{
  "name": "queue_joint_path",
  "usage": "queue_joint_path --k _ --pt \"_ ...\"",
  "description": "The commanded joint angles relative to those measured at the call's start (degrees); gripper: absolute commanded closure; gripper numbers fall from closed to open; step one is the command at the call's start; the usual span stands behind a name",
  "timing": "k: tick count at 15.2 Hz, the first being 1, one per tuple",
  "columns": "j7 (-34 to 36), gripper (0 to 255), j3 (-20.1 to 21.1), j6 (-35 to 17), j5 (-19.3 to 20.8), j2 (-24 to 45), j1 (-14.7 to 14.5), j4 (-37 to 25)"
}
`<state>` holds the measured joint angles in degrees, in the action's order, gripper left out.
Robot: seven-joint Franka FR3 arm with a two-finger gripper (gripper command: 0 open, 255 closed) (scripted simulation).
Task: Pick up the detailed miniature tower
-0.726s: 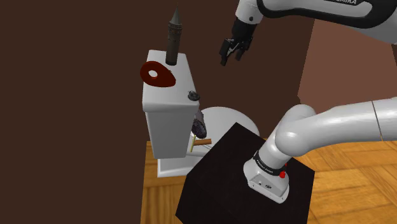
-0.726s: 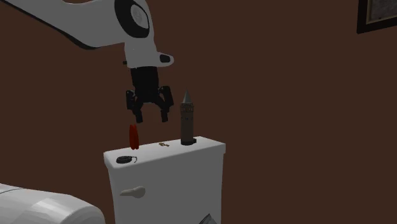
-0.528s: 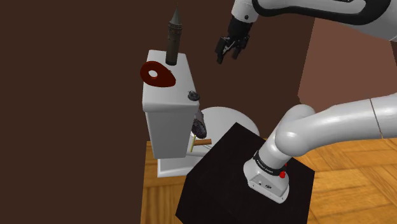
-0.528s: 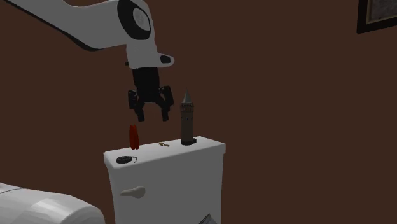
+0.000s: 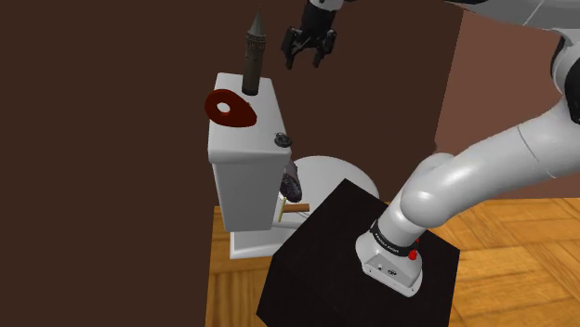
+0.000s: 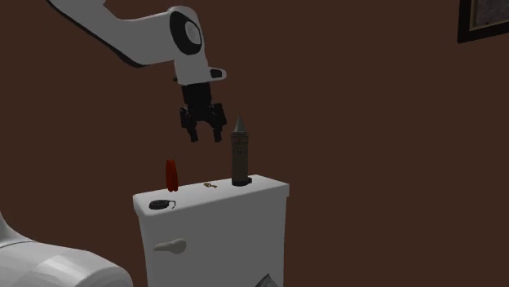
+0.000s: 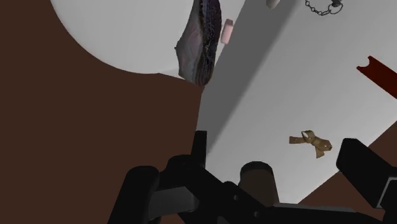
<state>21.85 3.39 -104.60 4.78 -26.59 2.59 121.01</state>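
Observation:
The miniature tower [image 5: 254, 56] is a dark grey column with a pointed spire. It stands upright at the far corner of the white toilet tank lid [image 5: 260, 116]. In the second exterior view the tower [image 6: 239, 155] rises at the lid's right end. My black gripper [image 5: 309, 48] hangs open in the air, level with the spire and apart from it, on the shoulder view's right. The gripper [image 6: 205, 134] holds nothing. In the wrist view the tower's dark base [image 7: 257, 177] lies low between my spread fingers [image 7: 364, 167].
On the lid [image 6: 261, 189] lie a red piece [image 5: 230, 109], a small brown item [image 6: 210, 185] and a black chain item [image 6: 163, 204]. A brown wall stands close behind the tank. The white toilet bowl [image 5: 325, 176] and a dark crumpled object [image 5: 291, 181] sit below. My black stand [image 5: 325, 269] is in front.
The gripper has risen and swung toward the tower, leftward in the shoulder view and rightward in the second exterior view. Its fingers stay open. Nothing on the lid has moved.

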Motion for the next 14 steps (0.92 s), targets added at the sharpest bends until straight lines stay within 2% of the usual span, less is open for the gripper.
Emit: queue_joint_path --k 1,8,14 --pt "2.12 0 0.25 -0.84 0.26 3.40 0.73 -3.75" --pt "10.72 0 1.92 -1.51 2.04 16.51 2.33 -19.84" --pt "17.38 0 2.33 0.99 4.49 28.67 2.79 -37.47"
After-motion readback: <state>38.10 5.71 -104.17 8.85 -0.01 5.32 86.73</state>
